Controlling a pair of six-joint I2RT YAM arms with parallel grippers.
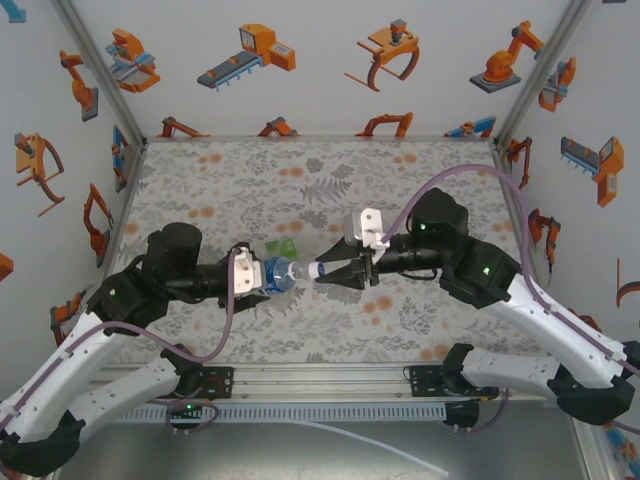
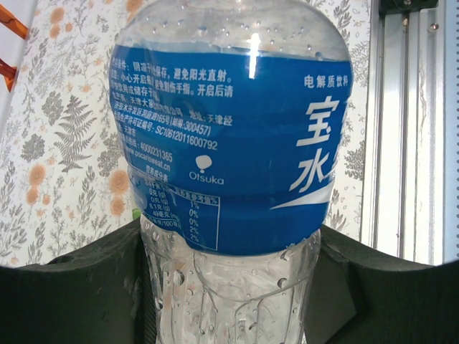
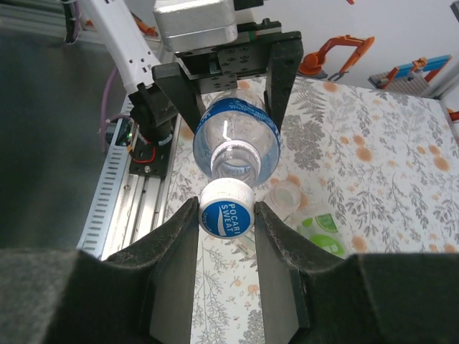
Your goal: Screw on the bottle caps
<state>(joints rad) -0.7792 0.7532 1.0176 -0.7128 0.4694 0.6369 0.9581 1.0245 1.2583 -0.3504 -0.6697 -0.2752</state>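
Note:
A clear bottle with a blue label (image 1: pixel 282 272) is held tilted above the table, its neck pointing up and to the right. My left gripper (image 1: pixel 262 273) is shut on its lower body (image 2: pixel 229 143), with the black fingers (image 2: pixel 86 287) on both sides. My right gripper (image 3: pixel 226 223) is shut on a white bottle cap with a blue top (image 3: pixel 226 215). The cap sits just in front of the bottle's open mouth (image 3: pixel 233 159). Whether cap and neck touch I cannot tell. In the top view the cap (image 1: pixel 316 271) meets the neck tip.
Beneath the held bottle, a clear open-mouthed bottle (image 3: pixel 287 198) and a green-and-white labelled bottle (image 3: pixel 320 233) lie on the floral table; a green patch (image 1: pixel 280 246) marks them from above. An aluminium rail (image 3: pixel 136 193) runs along the near edge. Patterned walls enclose the table.

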